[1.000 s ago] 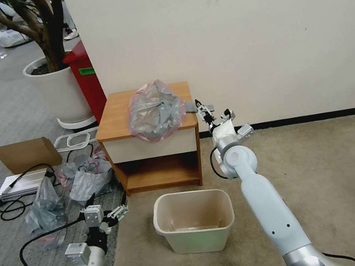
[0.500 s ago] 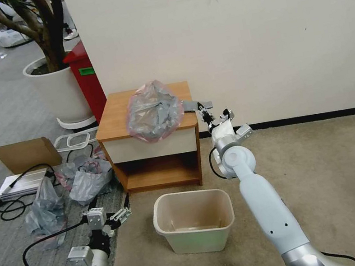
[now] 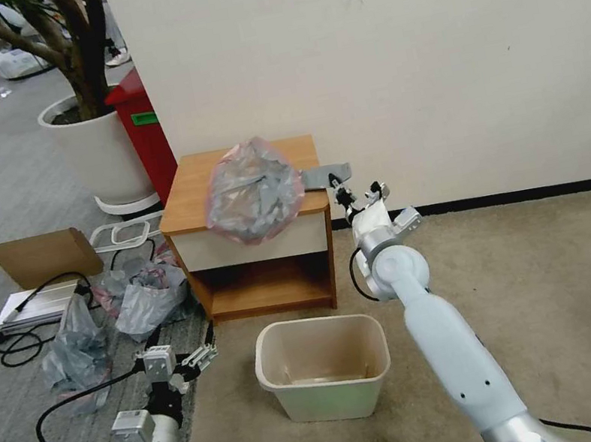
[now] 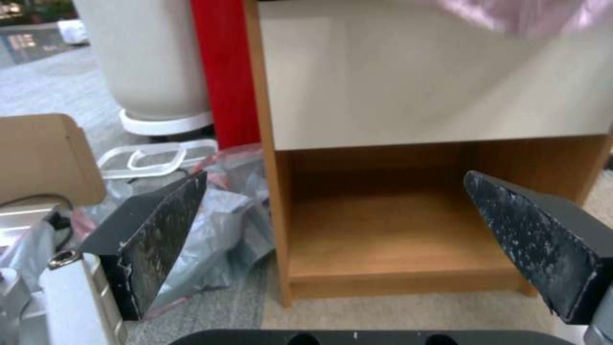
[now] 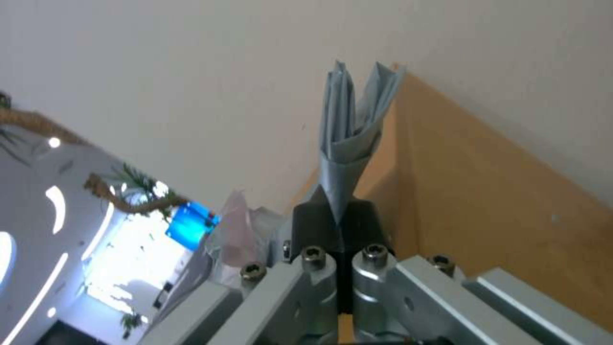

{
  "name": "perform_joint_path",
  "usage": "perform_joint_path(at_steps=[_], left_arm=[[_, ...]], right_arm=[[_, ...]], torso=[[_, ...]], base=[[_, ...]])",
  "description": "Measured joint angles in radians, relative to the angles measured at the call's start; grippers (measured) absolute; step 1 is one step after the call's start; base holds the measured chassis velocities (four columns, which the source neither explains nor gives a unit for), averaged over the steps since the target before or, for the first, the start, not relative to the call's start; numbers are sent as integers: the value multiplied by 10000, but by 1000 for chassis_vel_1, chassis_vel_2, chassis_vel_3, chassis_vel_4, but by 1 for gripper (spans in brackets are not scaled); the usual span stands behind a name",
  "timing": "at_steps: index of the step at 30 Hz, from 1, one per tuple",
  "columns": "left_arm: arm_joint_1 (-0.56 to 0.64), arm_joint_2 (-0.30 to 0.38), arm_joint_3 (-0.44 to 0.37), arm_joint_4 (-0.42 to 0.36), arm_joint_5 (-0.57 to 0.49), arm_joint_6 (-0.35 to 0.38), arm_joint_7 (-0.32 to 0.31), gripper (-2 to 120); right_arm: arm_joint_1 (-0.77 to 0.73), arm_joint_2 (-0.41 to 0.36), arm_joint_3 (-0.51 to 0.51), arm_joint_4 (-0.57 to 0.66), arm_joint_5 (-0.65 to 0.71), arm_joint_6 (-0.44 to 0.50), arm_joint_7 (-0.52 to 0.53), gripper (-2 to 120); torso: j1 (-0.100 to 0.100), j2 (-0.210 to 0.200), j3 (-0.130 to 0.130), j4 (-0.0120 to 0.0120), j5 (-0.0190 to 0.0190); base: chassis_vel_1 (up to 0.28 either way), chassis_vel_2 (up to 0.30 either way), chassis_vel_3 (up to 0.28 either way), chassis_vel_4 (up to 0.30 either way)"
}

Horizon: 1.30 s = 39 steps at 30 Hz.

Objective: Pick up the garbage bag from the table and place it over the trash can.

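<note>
The left gripper (image 3: 175,360) waits low by the trash can (image 3: 323,365), its 2 fingers spread wide. Farther off, the right gripper (image 3: 340,190) pinches a grey tail of the garbage bag (image 3: 252,192) on the table (image 3: 188,194) (thin, limp film, likely slippery; the pink rim offers better purchase).

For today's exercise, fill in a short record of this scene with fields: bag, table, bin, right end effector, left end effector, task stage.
bag: garbage bag bunched on the table, front edge overhanging the drawer
table: table against the wall
bin: trash can upright on the carpet in front of the table, unlined
right end effector: right end effector shut on the bag's grey tail at the table's right edge
left end effector: left end effector open, low near the floor, idle
task stage: bag gripped, not yet over the bin
</note>
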Motion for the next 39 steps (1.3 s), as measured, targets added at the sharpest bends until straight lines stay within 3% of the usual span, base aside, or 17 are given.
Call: perform_joint_path(at_steps=[3,5,7,9,10,13,16,22,37,39], left_arm=[[-22,-31,-118,3,-111,-31,-87,100],[-96,-14,-403,3,-411,-49,-242,100],[-105,-6,-432,1,-439,-50,-261,100],[-192,92,-653,-57,-705,-62,-456,100],[-192,92,-653,-57,-705,-62,-456,100],[-306,151,-860,-168,-1033,-75,-627,100],[-387,209,-1043,-208,-1174,-75,-717,100],[-400,252,-1154,-142,-1235,-61,-766,100],[-360,146,-840,-133,-1076,-38,-750,100],[-294,161,-754,-223,-1013,-31,-724,100]], right_arm=[[-360,-248,-270,783,26,-189,633,0],[-936,-777,-859,1938,173,-475,1956,0],[-996,-830,-923,2044,187,-491,2096,0],[-1517,-1339,-1567,3016,353,-680,3558,0],[-1517,-1339,-1567,3016,353,-680,3558,0],[-2135,-2038,-2430,4148,517,-920,5159,0],[-2767,-2614,-3081,4921,461,-1228,5921,0],[-3847,-3421,-3879,5214,-459,-1395,6424,0],[-4158,-3323,-3973,5327,-519,-1458,6491,0],[-4092,-3283,-3974,5335,-435,-1649,6586,8]], torso=[[0,0,0,0,-2],[0,1,0,0,0],[-1,1,-1,1,0],[0,1,0,-1,1],[0,1,0,-1,1],[0,0,-1,-1,1],[0,1,-1,-2,1],[0,2,-1,-2,0],[0,2,-1,-2,0],[0,2,-1,0,0]], base=[[0,0,0,0],[0,0,0,0],[0,0,0,0],[0,0,0,0],[0,0,0,0],[0,0,0,0],[0,0,0,0],[0,0,0,0],[0,0,0,0],[0,0,0,0]])
